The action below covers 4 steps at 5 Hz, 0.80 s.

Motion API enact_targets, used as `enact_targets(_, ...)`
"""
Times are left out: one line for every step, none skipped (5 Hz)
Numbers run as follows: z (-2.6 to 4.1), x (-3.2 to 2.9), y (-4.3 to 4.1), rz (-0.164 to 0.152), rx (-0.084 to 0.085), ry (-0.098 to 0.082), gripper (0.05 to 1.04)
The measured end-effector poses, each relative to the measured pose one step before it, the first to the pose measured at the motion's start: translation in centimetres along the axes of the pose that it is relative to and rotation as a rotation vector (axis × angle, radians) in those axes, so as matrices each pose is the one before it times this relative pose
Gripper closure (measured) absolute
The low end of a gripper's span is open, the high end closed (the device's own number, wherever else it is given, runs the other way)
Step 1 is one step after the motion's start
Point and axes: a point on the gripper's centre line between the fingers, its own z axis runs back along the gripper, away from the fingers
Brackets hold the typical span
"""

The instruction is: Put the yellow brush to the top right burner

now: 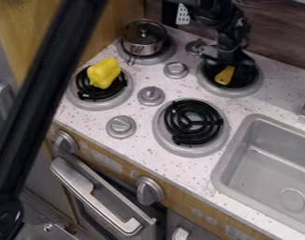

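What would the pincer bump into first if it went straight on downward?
Probably the yellow brush just below the pincer, then the top right burner, though this slanted view leaves the depth unclear.

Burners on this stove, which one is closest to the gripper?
The top right burner, the one where the yellow brush shows against the black coil. The gripper hangs over it; no other burner is that close.
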Motion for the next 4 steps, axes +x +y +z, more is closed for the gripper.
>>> enact_targets(3.112, -2.343, 1.504, 0.0288, 0.0140, 0.0187, 0.087)
enact_targets(2.447, -2.123, 0.813, 0.0368, 0.0146, 0.1317, 0.087)
enact_targets(0.353, -2.305, 0.516, -0.0285, 0.0227, 0.1120, 0.087)
enact_targets(-0.040, -1.401, 0.874, -0.0352, 0.0523, 0.0766, 0.087)
